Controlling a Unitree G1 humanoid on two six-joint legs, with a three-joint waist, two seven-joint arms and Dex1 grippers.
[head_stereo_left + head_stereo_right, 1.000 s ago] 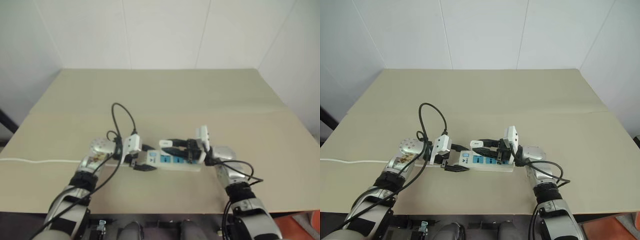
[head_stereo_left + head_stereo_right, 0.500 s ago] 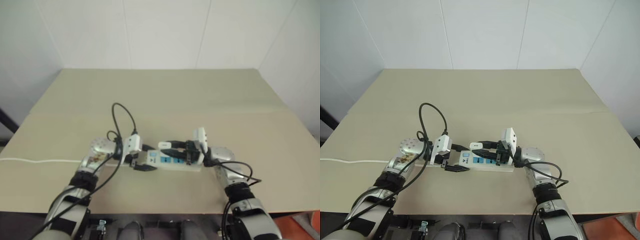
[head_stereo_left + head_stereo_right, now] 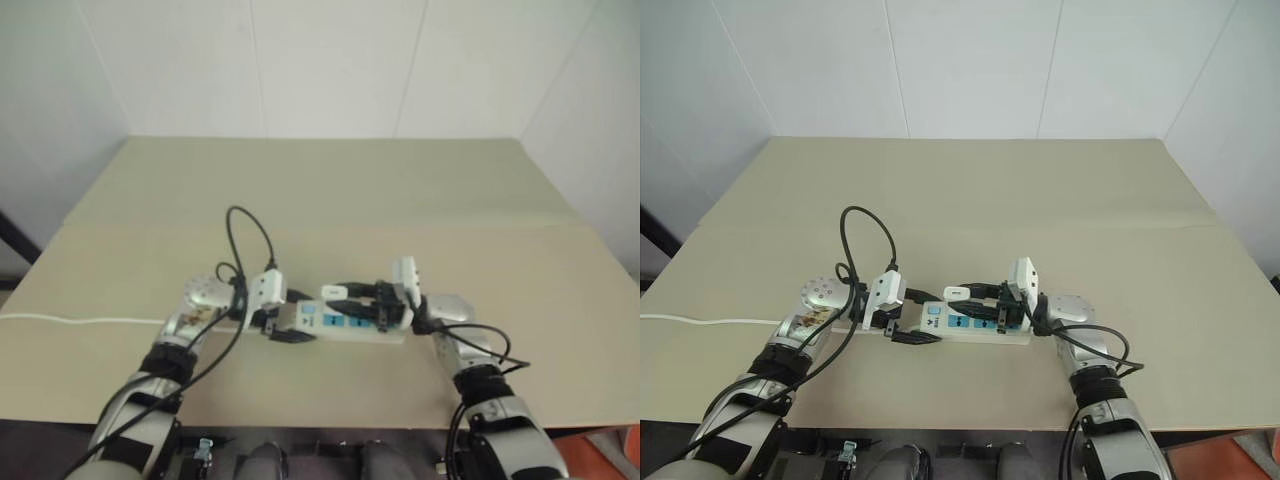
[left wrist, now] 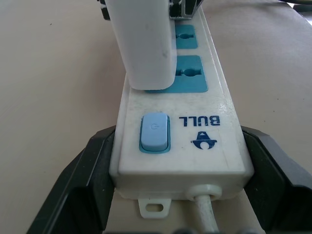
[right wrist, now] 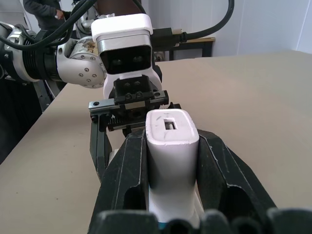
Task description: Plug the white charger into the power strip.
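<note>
1. The desk [image 3: 1060, 200] is a broad tan surface set against white walls, and it carries everything here near its front edge.

2. The power strip [image 3: 975, 325] lies flat on the desk between the two arms, its long axis running left to right, with blue sockets along its top.

3. The left gripper [image 3: 902, 325] has its jaws clamped on the left end of the power strip; the left wrist view shows a black finger [image 4: 80, 180] pressed to each long side of that end, where the thin white cord [image 4: 207, 217] leaves the strip.

4. The right gripper [image 5: 170, 161] reaches in from the right, level over the strip, its jaws clamped on the white charger [image 5: 170, 141], one black finger on each side.

5. The white charger sits over the blue socket nearest the switch, its lower edge at the socket face; I cannot tell whether the prongs are fully in.

6. The pale blue switch [image 4: 155, 132] sits just beside that socket, next to the printed "BULL" mark [image 4: 199, 120].

7. The cord trails left across the desk to its edge.
</note>
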